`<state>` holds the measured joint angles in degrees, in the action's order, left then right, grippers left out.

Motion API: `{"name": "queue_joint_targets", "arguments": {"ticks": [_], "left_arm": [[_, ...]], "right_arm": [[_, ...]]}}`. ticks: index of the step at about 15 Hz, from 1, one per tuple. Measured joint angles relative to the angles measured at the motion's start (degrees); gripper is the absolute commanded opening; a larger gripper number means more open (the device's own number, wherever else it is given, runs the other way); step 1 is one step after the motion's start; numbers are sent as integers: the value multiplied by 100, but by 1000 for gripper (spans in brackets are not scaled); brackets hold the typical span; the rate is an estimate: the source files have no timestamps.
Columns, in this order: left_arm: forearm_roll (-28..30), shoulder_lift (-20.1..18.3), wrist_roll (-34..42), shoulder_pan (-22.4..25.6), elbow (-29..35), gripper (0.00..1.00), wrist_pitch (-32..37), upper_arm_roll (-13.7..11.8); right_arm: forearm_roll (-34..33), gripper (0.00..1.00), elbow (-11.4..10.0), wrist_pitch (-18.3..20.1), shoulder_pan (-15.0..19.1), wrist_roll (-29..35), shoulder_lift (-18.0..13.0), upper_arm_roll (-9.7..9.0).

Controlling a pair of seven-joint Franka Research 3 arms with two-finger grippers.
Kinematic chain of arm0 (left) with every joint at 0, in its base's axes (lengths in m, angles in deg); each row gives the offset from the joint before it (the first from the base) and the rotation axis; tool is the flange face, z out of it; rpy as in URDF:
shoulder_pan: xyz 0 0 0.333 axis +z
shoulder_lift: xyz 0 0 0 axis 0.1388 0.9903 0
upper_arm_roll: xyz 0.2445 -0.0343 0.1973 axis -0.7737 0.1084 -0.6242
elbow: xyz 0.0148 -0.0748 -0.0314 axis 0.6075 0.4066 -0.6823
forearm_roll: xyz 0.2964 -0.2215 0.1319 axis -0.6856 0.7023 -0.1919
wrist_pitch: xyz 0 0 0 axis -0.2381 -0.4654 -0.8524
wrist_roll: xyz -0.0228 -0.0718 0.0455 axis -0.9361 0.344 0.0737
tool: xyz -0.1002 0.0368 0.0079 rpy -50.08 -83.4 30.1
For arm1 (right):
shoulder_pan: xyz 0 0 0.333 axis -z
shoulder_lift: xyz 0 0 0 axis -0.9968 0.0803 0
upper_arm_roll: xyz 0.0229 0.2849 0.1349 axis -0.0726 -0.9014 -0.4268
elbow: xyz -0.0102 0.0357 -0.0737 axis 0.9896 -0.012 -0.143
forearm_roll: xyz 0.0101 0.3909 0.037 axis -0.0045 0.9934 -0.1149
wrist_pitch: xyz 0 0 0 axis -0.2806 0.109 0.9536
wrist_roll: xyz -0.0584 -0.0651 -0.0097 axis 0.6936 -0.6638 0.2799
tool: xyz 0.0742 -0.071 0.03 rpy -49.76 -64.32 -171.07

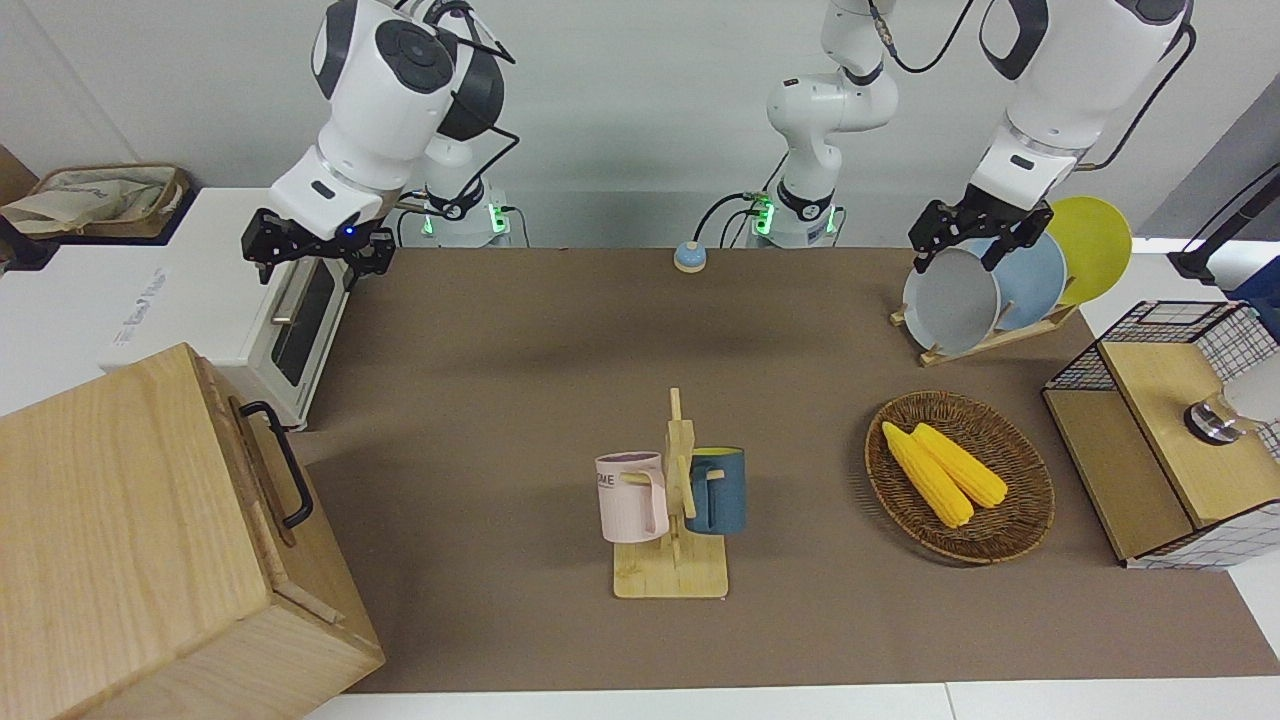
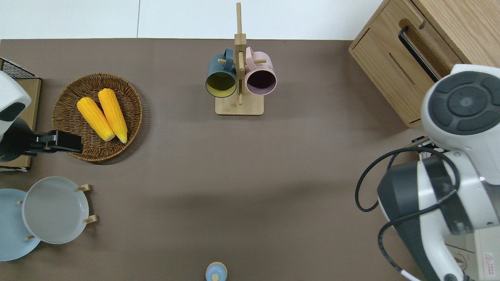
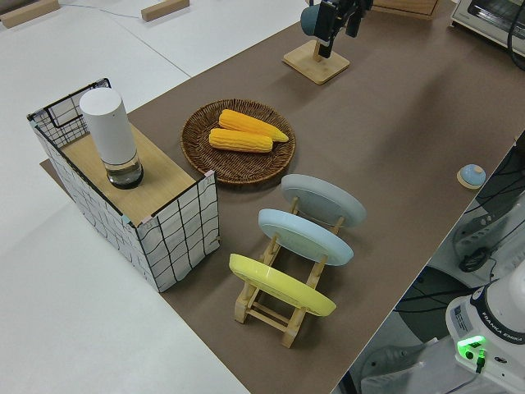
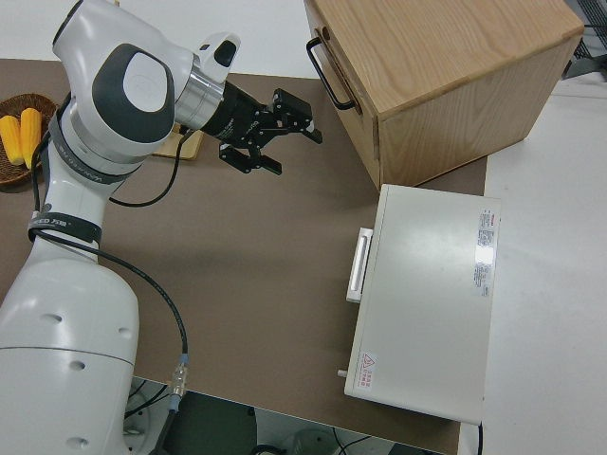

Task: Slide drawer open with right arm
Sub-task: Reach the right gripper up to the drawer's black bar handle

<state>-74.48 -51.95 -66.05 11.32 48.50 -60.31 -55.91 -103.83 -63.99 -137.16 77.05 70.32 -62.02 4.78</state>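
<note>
The pale-wood cabinet (image 1: 120, 520) stands at the right arm's end of the table. Its drawer (image 2: 429, 47) is shut, with its black bar handle (image 1: 285, 470) free; the handle also shows in the right side view (image 4: 325, 71). My right gripper (image 1: 315, 250) is open and empty, with a blue light on its wrist. In the right side view the right gripper (image 4: 285, 137) hangs over the brown mat, near the drawer's front and apart from the handle. In the overhead view the arm hides it. The left arm is parked, its gripper (image 1: 965, 245) open.
A white toaster oven (image 4: 427, 294) sits beside the cabinet, nearer to the robots. A mug rack (image 1: 672, 500) stands mid-table. A basket with corn (image 1: 960, 475), a plate rack (image 1: 985, 290) and a wire-mesh box (image 1: 1170, 430) are at the left arm's end.
</note>
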Motion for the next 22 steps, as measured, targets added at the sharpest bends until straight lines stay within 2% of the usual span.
{"name": "queue_joint_targets", "arguments": {"ticks": [3, 6, 15, 19, 22], "left_arm": [[0, 0, 0, 0, 0, 995, 0, 0], [0, 0, 0, 0, 0, 998, 0, 0], [0, 0, 0, 0, 0, 998, 0, 0], [0, 0, 0, 0, 0, 998, 0, 0], [0, 0, 0, 0, 0, 995, 0, 0]], "right_arm": [[-649, 987, -258, -163, -2, 103, 104, -179], [-1204, 990, -390, -233, -8, 314, 233, -283], [-2445, 990, -423, -563, -22, 793, 679, -337], [-2778, 987, -423, -602, -21, 1281, 902, -422], [-3110, 987, -423, -798, -19, 1577, 1090, -436]]}}
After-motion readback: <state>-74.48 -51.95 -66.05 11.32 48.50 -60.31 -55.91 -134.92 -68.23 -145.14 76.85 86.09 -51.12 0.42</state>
